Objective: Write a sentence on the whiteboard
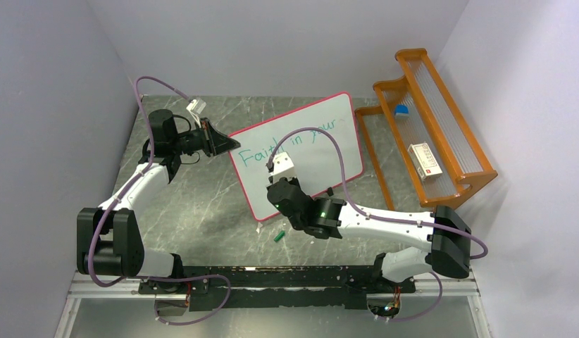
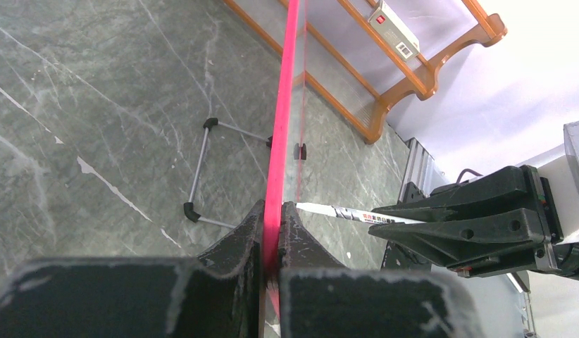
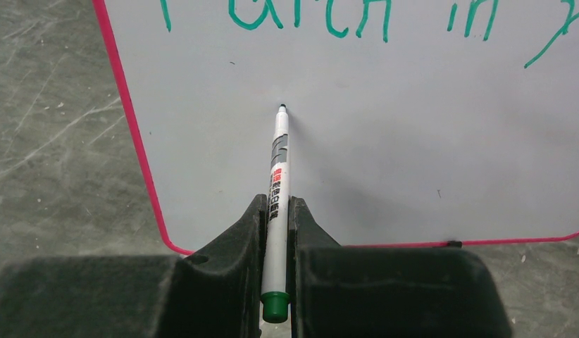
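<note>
Left claw [image 2: 271, 215] pinches the board's [image 1: 336, 151] left frame edge. Right claw [image 3: 276, 232] grips the marker [image 3: 278, 176], tip on blank white under the words [image 3: 308, 14]. Bare counter [image 1: 195, 204] lies left, the rack [image 1: 441, 127] close right.

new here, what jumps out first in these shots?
The pink-framed whiteboard stands mid-table, green writing across its top. The right claw holds a marker with its tip at the board below the words; the left claw pinches the board's left edge.
</note>
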Robot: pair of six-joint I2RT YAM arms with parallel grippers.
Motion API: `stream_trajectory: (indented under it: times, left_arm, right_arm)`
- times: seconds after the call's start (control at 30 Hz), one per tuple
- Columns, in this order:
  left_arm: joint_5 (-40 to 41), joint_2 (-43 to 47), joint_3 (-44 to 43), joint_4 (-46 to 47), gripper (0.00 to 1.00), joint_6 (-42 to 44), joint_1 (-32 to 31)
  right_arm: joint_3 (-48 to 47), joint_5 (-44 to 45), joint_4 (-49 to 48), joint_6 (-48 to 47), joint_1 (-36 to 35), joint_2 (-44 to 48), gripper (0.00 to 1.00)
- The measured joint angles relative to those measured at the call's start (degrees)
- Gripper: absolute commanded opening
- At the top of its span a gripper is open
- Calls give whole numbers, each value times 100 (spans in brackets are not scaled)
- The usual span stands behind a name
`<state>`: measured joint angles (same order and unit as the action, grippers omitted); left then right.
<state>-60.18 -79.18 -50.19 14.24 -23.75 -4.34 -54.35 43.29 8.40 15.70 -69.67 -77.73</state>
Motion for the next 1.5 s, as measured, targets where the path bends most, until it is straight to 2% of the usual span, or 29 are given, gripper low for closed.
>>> stream_trajectory:
  times: [1.5]
  left_arm:
    - [0, 0, 0, -20, 5, 17, 0]
  right_arm:
    - [-85, -289, 278, -87, 24, 2, 0]
